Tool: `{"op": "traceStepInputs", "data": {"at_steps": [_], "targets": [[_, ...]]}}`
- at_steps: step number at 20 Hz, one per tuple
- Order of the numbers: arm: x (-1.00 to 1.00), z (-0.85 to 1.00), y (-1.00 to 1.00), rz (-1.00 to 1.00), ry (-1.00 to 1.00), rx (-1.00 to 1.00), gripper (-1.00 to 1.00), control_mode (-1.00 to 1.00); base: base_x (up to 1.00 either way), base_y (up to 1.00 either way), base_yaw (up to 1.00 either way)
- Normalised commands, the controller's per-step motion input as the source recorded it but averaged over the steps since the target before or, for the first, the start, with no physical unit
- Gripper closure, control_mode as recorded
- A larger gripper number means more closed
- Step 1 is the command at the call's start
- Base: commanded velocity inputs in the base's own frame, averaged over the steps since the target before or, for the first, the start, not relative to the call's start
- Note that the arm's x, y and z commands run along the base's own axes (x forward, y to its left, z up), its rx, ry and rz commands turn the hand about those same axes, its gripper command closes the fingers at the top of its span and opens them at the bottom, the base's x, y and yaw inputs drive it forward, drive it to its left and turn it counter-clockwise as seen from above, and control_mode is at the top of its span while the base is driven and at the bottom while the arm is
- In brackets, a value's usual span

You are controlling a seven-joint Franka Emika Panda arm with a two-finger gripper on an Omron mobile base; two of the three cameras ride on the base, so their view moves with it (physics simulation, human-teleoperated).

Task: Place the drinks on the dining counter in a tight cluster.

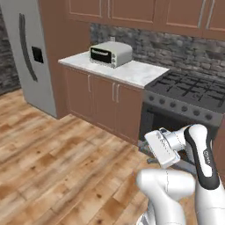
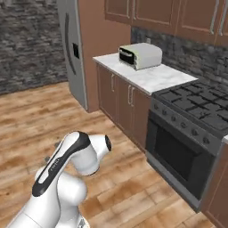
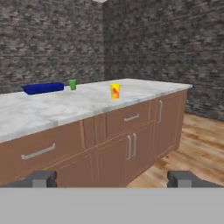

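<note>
The dining counter stretches across the hand view, a long island with a white veined marble top and brown drawers with metal handles. My gripper is open, its two dark fingertips far apart at the bottom of that view, with nothing between them. It hangs in the air well short of the island and faces its drawer side. The drinks are in view. In the left base view my arm is folded low, with the white hand in front of the oven.
On the island stand a green cup, a yellow-orange container and a flat blue tray. Ahead of the base are a small marble counter with a toaster oven, a stove and a grey fridge. Open wooden floor lies to the left.
</note>
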Motion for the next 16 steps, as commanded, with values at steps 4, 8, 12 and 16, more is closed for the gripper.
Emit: {"op": "traceStepInputs", "data": {"at_steps": [4,8,12,16], "targets": [[0.0,0.0,0.0,0.0,0.0,0.0,-1.0,1.0,0.0,0.01,-1.0],[0.0,0.0,0.0,0.0,0.0,0.0,-1.0,1.0,0.0,0.01,-1.0],[0.0,0.0,0.0,0.0,0.0,0.0,-1.0,1.0,0.03,0.03,-0.97],[0.0,0.0,0.0,0.0,0.0,0.0,-1.0,1.0,0.59,0.25,-0.44]]}}
